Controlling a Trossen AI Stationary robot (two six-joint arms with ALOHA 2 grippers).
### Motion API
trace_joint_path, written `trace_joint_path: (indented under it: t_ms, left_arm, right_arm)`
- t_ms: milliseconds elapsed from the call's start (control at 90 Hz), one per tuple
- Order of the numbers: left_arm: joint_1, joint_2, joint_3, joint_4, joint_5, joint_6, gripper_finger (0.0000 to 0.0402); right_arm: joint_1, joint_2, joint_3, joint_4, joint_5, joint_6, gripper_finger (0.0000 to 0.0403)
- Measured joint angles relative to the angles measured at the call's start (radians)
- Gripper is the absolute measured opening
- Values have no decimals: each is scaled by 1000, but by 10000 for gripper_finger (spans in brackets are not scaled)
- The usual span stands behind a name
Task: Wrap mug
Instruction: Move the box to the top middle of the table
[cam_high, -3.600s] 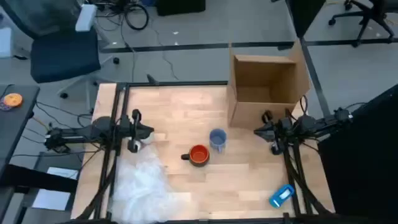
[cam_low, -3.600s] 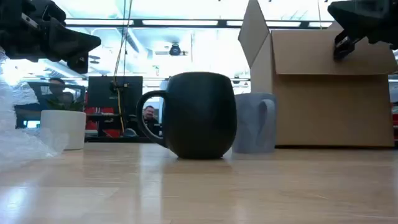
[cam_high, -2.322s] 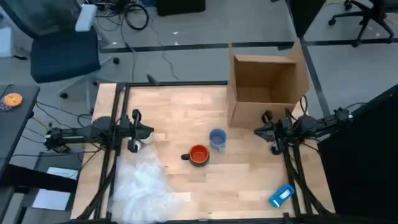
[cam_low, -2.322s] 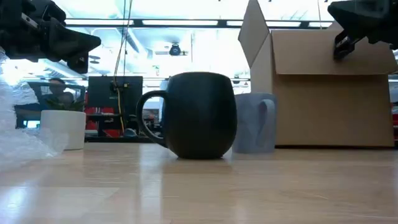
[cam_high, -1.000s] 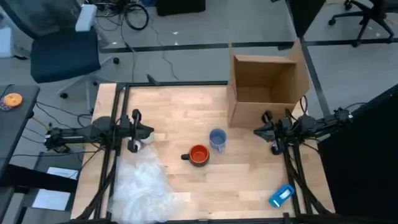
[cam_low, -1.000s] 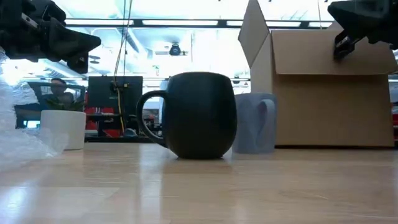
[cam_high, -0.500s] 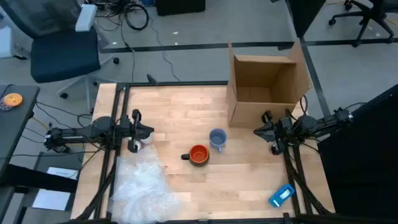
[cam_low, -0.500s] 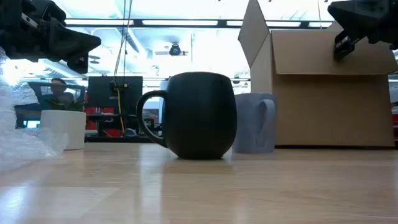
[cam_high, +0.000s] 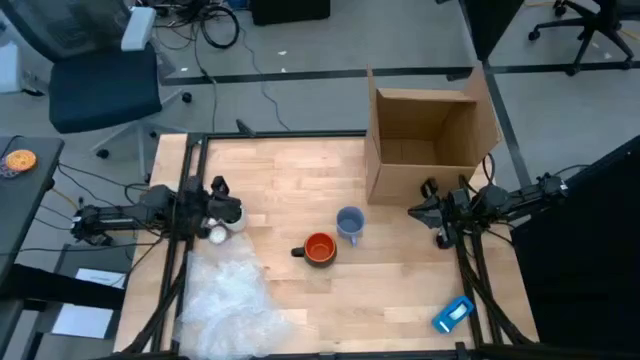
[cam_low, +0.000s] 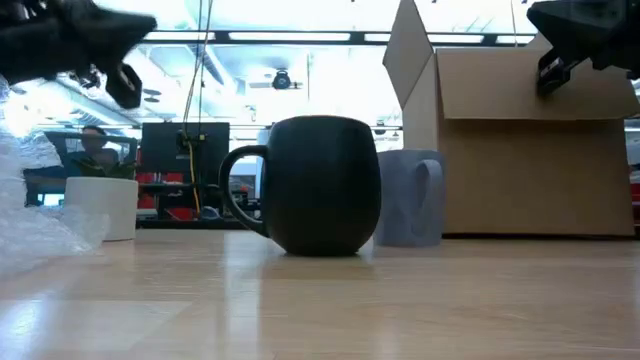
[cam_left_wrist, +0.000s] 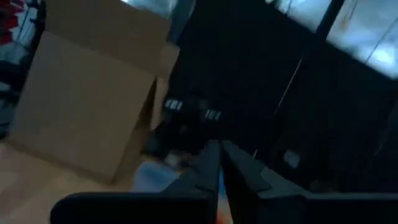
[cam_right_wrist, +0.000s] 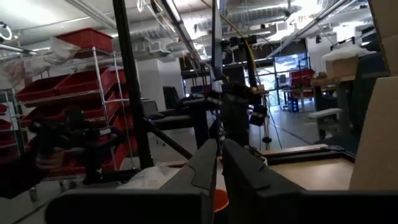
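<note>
the orange mug (cam_high: 319, 249) sits mid-table with its handle toward the left arm's side, a blue mug (cam_high: 349, 223) just beside it toward the box (cam_high: 428, 145). the box stands at the far right edge, open at the top. bubble wrap (cam_high: 229, 306) lies crumpled at the near left corner, and a blue tape tool (cam_high: 452, 314) lies near the right front edge. bare wood lies between the mugs and the front edge. the left gripper (cam_high: 228, 213) hovers at the left edge over a white plant pot, fingers pressed together. the right gripper (cam_high: 424, 210) hovers by the box, fingers pressed together.
</note>
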Motion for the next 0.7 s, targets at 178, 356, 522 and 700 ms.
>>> trace_joint_path:
  t_ms: [178,356,522,700]
  left_arm:
    - [0,0,0,127,0,5,0]
    - [-1,0,0,168,13,-41,0]
    - [-1,0,0,214,45,-81,0]
    - [-1,0,0,334,72,-21,0]
  right_arm:
    - [0,0,0,23,0,1,2]
    - [0,0,0,97,1,0,2]
    - [-1,0,0,205,-2,80,2]
    - [-1,0,0,260,-32,125,2]
